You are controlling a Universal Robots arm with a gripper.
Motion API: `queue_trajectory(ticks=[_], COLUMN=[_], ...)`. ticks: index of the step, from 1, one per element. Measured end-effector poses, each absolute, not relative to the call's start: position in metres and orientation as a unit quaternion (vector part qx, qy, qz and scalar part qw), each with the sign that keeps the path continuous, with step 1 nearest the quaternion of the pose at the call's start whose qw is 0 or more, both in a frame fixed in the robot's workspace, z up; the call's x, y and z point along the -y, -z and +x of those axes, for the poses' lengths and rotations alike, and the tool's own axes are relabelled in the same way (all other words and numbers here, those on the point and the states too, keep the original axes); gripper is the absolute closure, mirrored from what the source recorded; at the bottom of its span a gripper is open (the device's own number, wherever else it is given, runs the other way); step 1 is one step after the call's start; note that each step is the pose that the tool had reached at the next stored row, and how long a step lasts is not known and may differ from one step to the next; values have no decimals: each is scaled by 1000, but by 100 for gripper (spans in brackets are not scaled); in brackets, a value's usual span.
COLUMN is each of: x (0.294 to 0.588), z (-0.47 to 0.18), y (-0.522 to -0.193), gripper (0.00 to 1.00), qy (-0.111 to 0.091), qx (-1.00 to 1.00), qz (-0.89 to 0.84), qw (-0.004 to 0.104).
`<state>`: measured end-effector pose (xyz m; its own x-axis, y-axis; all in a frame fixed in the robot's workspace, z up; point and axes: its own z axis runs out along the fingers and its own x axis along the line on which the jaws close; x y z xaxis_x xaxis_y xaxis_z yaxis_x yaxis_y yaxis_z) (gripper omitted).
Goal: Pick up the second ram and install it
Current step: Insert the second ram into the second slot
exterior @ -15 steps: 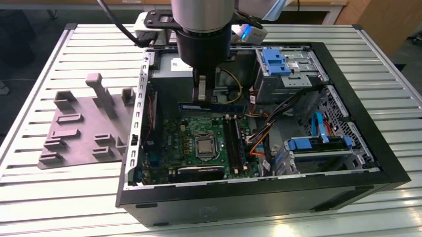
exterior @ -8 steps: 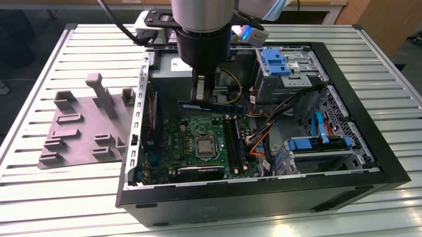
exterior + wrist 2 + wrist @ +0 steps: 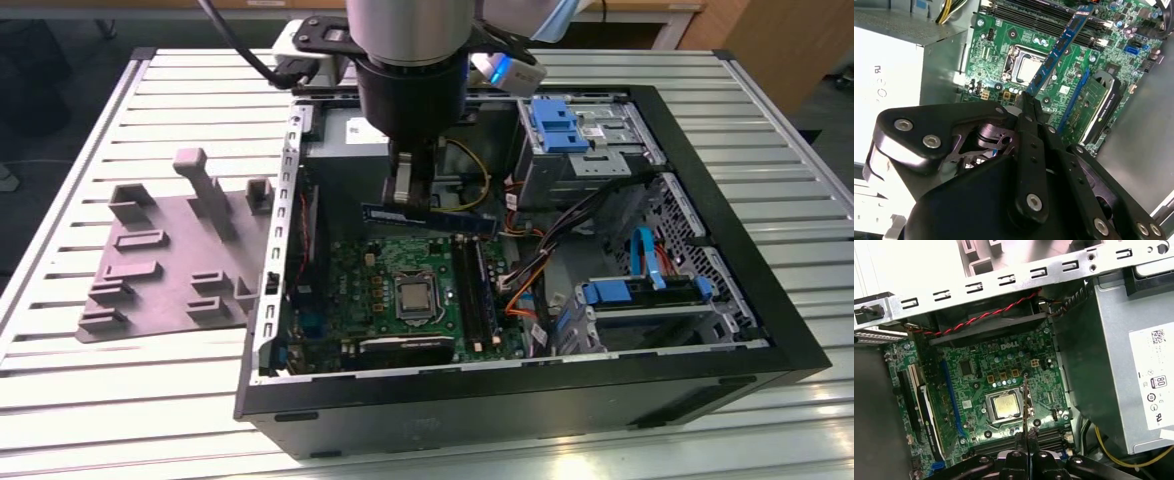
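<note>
One ram hung in the gripper, whose jaws were closed to a narrow gap on one end of it. The rest of the stick jutted free toward 3 o'clock in the exterior view.

Treat the pick-up as done. The ram was clear of the holder, which sat on the table at 9 o'clock from the case.

Treat the installation as not done. The ram was held in the air above the board, apart from the slots at 5 o'clock from the gripper. Its length lay across the line of the slots, not along it. In the second wrist view the ram ran slantwise past the processor. In the first wrist view the ram showed edge-on. You could not tell whether a slot already carried a stick.

Note the surroundings:
- Orange cables lay just beside the slots, at 3 o'clock from them. By judgement, these were your nearest obstruction.
- The power supply stood near one edge of the board.
- Blue drive cages stood at 2 and 4 o'clock from the gripper, well apart.
</note>
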<state>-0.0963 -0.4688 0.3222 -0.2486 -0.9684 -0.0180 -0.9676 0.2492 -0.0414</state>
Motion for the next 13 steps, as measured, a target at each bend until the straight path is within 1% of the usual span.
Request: queue_trajectory(ticks=[13], x=[469], z=[-96], y=[-322], gripper=[88], qy=[12], qx=[-815], qz=[-579], qw=[19])
